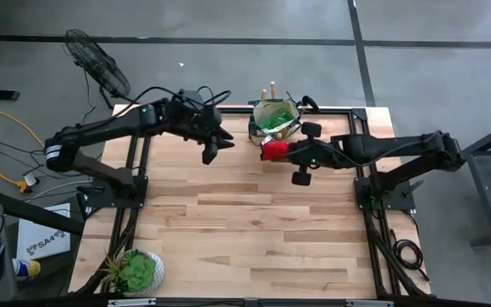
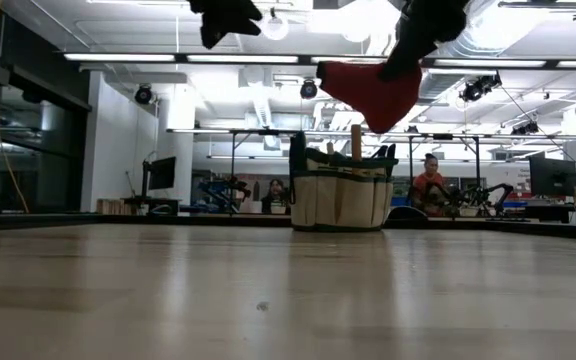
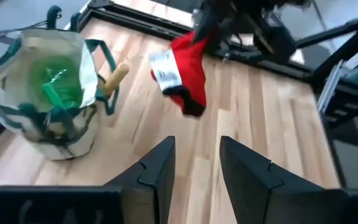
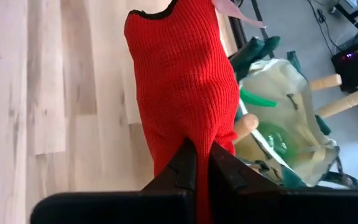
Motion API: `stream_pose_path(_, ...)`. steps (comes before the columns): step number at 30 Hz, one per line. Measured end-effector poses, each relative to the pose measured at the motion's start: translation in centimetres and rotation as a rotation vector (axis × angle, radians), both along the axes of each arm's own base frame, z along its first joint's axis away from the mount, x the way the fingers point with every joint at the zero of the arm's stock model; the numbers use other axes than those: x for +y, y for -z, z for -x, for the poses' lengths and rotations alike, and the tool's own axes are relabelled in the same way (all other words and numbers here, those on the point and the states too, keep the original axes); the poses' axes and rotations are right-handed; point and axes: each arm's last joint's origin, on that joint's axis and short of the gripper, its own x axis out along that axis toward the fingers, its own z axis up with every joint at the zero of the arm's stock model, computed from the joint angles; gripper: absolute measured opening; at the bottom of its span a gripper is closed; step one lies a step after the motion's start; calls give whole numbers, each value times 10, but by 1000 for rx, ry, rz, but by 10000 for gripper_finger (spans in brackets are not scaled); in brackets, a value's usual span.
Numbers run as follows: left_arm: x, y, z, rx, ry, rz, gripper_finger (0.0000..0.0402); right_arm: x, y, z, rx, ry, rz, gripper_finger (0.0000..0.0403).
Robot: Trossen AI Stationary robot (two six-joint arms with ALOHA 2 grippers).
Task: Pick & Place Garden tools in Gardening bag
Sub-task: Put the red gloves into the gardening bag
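Nearest us on the desk (image 1: 254, 230) we see a potted plant (image 1: 139, 271) at the front left corner. Beyond the bare middle, the right end effector (image 4: 202, 163) is clamped on a red glove (image 4: 179, 81) and holds it in the air just in front of the bag (image 1: 276, 119). A white tag (image 3: 165, 70) hangs from the glove; we cannot read any writing on it. The left end effector (image 3: 196, 163) hovers on the bag's left-arm side, fingers parted with nothing between them. The bag stands at the far edge of the desk, with something green (image 3: 58, 87) inside that we cannot identify, and wooden handles (image 4: 340, 93) sticking out. In the low view both arms are cut off at the top.
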Motion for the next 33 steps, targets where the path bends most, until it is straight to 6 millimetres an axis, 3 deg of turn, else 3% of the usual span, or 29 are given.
stream_pose_path(8, -6, 14, 23, -13, 0, -57, 124, -27, -24, 2, -29, 52, 34, 5)
stream_pose_path(21, -20, 52, 64, -285, -28, 18, 124, -99, -25, 20, 104, -39, 153, 5)
stream_pose_path(27, -24, 67, 76, -335, -48, 65, 124, -130, -20, 17, 142, -150, 250, 5)
stream_pose_path(33, -26, 77, 84, -330, -66, 105, 124, -157, 1, -1, 214, -234, 321, 5)
